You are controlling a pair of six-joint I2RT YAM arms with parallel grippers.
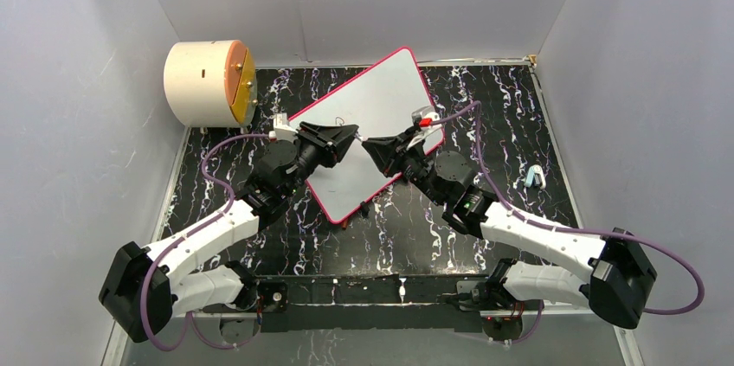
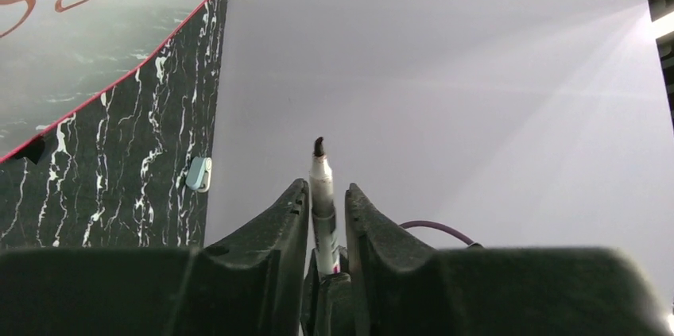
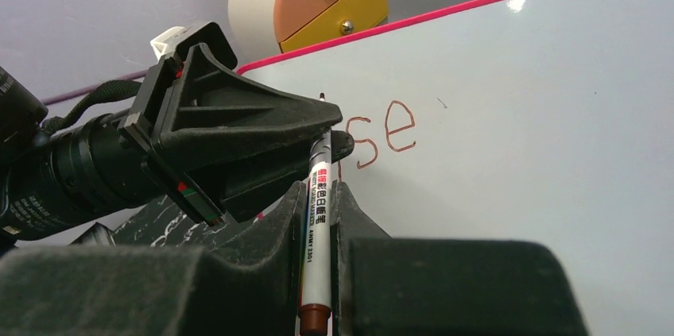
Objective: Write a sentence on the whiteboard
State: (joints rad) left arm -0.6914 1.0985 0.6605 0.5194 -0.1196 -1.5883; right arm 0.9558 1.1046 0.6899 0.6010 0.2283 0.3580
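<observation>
Partly the left gripper (image 3: 332,136) hides the sentence (image 3: 389,129).

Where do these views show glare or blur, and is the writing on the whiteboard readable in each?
Right wrist view: small glare spot on the whiteboard near its top rim, writing sharp, own fingers blurred. Left wrist view: strong light at the right edge, near fingers soft, board seems to mirror the marbled table. Top view: even light, writing mostly hidden by the left gripper.
</observation>
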